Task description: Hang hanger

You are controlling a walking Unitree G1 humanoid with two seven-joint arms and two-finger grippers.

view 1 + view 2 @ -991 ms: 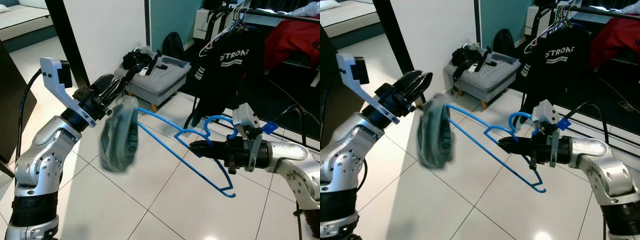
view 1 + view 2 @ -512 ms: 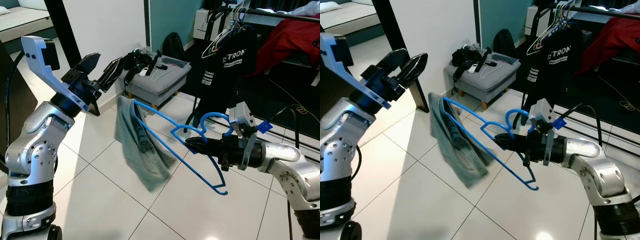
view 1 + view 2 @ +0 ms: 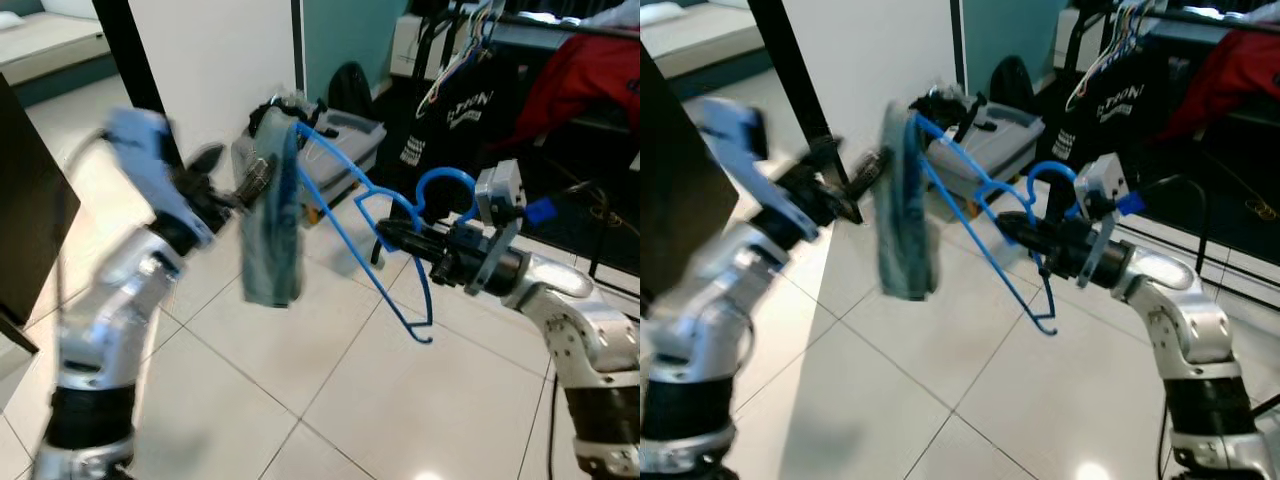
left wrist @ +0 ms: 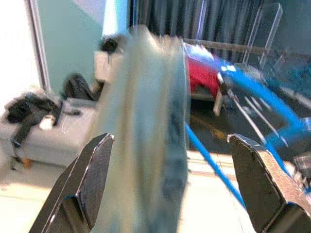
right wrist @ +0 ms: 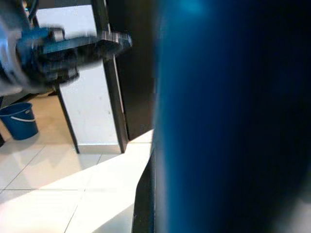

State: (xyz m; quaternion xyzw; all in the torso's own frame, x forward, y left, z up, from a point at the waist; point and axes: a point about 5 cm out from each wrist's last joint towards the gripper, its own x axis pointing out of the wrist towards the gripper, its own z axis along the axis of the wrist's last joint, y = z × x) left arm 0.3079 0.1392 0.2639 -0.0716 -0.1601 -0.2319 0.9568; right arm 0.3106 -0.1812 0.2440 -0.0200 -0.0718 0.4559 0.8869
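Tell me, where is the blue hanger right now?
The blue hanger is up in the air in the middle of the head views, held by the right gripper, with a grey-green cloth draped on its far end near the left gripper.

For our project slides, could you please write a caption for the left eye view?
Right hand holds a blue hanger with grey garment draped on it; blurred left hand beside the cloth.

One blue hanger, one grey cloth, two grippers: left, right.
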